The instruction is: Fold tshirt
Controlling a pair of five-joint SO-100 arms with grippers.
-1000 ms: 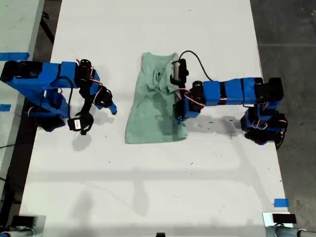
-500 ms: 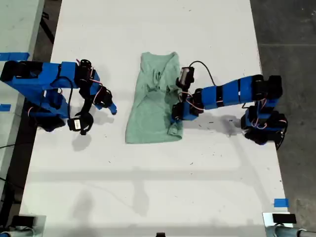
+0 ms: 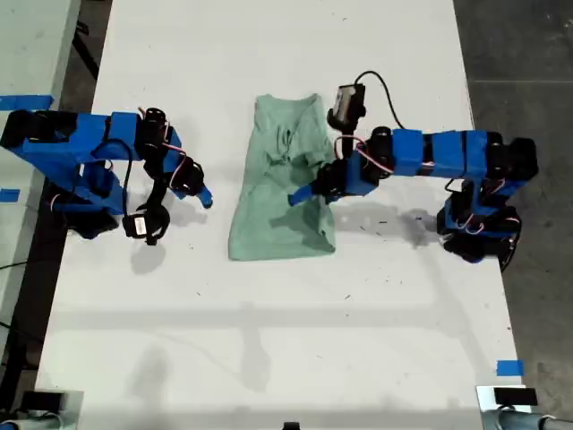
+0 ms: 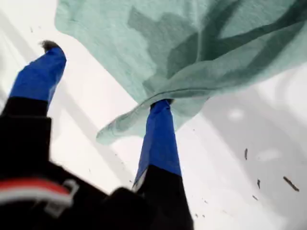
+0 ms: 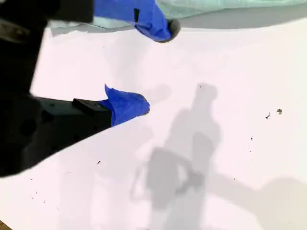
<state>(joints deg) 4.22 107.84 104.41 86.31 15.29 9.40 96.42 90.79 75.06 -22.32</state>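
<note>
One tshirt lies partly folded in the middle of the white bench, and two blue arms flank it. My first tool reaches in from the exterior view's right, over the shirt's right edge. In its wrist view one finger is tucked under a lifted fold of the cloth while the other stands wide of it, so the tool is spread apart with nothing pinched. My second tool hangs over bare bench at the exterior view's left, near the shirt but not touching; its fingers are also parted. One strip of blue tape sits near the bench's lower right corner in the exterior view.
</note>
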